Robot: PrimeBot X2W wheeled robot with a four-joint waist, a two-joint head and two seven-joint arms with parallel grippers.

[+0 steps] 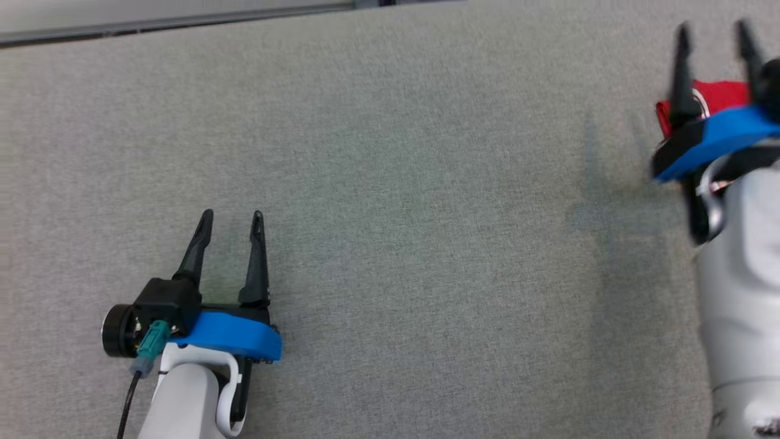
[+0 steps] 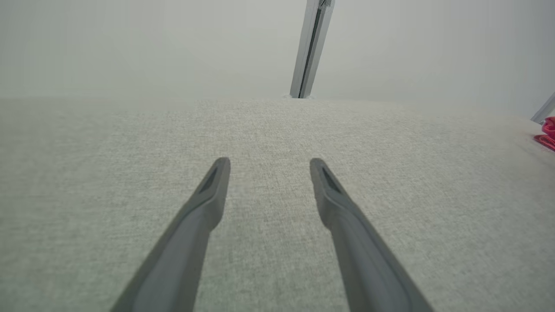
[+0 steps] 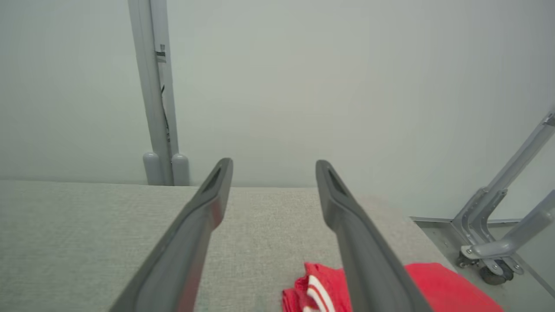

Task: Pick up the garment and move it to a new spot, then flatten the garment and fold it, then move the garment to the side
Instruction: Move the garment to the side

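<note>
A folded red garment (image 1: 725,97) with white stripes lies near the right edge of the grey fabric-covered table (image 1: 396,183). My right gripper (image 1: 714,33) hovers over it, open, fingers apart and holding nothing. In the right wrist view the red garment (image 3: 438,290) sits below and behind the right finger, striped edge at its left. My left gripper (image 1: 231,216) rests open over bare table at the lower left. In the left wrist view its fingers (image 2: 204,208) spread over grey cloth, and a sliver of the garment (image 2: 548,132) shows at the far right.
The table's far edge (image 1: 183,24) runs along the top of the head view. A vertical grey post (image 3: 156,99) stands behind the table before a pale wall. A wheeled metal frame (image 3: 503,242) stands on the floor off the table's right end.
</note>
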